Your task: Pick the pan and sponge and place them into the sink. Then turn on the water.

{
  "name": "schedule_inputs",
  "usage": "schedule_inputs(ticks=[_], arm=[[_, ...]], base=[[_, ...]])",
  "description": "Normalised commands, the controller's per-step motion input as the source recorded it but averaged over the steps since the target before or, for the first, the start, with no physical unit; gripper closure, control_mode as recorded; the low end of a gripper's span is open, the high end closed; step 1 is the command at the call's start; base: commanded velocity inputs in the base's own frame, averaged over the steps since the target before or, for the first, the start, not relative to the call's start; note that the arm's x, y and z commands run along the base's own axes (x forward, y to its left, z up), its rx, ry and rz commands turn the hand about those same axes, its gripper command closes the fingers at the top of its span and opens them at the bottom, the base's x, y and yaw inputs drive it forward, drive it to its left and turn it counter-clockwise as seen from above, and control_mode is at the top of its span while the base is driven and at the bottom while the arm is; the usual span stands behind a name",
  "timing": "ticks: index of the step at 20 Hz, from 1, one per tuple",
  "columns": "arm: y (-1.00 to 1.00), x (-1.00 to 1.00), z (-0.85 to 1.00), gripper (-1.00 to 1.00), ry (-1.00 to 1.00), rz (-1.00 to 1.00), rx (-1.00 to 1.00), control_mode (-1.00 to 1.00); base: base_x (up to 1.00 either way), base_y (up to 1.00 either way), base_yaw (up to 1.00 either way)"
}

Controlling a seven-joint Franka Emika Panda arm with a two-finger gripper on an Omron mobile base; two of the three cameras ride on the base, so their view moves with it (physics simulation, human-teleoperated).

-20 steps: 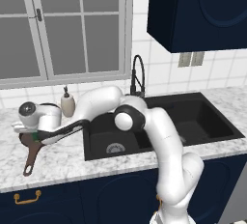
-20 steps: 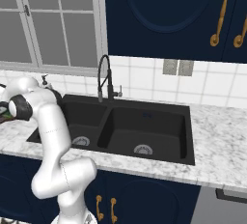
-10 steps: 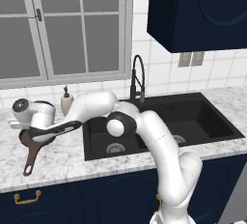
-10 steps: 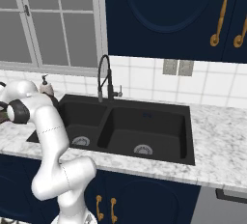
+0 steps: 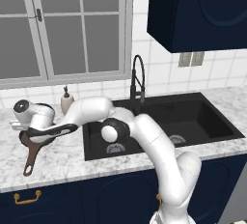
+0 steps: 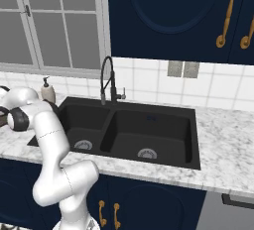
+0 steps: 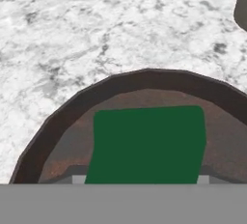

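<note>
Green sponge [image 7: 147, 143] inside pan [image 7: 72, 117] on marble counter [image 7: 96, 35] — fingers' spread: can't tell

Glossy white arm [image 5: 159, 146], dark rounded joints

pan [image 7: 58, 121]: round, dark brown, flat on marble at my 10 o'clock
sponge [image 7: 147, 143]: green face up, lying inside pan
sink [image 5: 202, 117]: black, double basin

One pan [image 7: 53, 136], one sponge [image 7: 147, 143], one sink [image 5: 193, 117], one soap bottle [image 5: 66, 101]
</note>
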Motion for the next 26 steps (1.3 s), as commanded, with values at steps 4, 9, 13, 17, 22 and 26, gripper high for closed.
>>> schedule_inputs(ticks=[4, 9, 13, 17, 22, 26], arm=[[0.00, 0.21, -0.21, 1.00, 0.06, -0.01, 0.04, -1.00], [0.00, 0.00, -0.22, -1.00, 0.07, 0.00, 0.02, -1.00], [0.00, -0.22, -0.04, -1.00, 0.02, -0.02, 0.00, -1.00], [0.00, -0.14, 0.00, -1.00, 0.00, -0.05, 0.00, -1.00], [-0.05, -0.09, 0.03, -1.00, 0.02, -0.04, 0.00, -1.00], [-0.16, -0.47, 0.54, -1.00, 0.00, -0.03, 0.00, -1.00]], base=[[0.00, 0.00, 0.00], [0.00, 0.00, 0.00], [0.00, 0.00, 0.00], [0.00, 0.00, 0.00], [0.00, 0.00, 0.00], [0.00, 0.00, 0.00]])
